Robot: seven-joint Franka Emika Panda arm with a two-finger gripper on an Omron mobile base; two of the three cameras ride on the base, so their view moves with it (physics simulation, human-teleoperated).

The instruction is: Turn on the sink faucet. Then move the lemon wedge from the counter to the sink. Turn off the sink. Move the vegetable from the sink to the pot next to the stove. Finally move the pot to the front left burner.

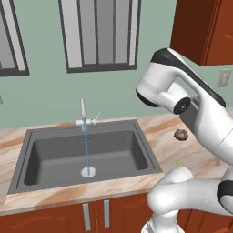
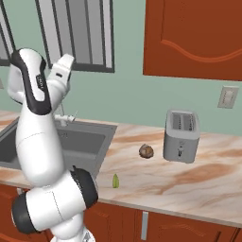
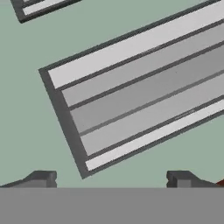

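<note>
Running water fell in a thin blue stream from the sink faucet [image 1: 83, 116] onto the drain of the sink [image 1: 54, 157], so the first step looked done and the lemon wedge [image 2: 115, 180] was next. It lay on the counter [image 2: 189, 184] near the front edge, just right of the basin, with a brown roundish lump [image 2: 146, 151] further back and a toaster [image 2: 180, 136] beyond that.

The claw [image 3: 111, 179] stood fully open with nothing between its tips, aimed up at the window [image 3: 144, 92] on the wall, well away from the wedge. The main risk, as I judged it, was the long swing down: the arm was folded high over the basin and could clip the faucet's levers and shut off the water early. The wedge was tiny and sat close to the edge, so a slightly off descent could nudge it off the counter, or the claw could close on the brown lump instead.
</note>
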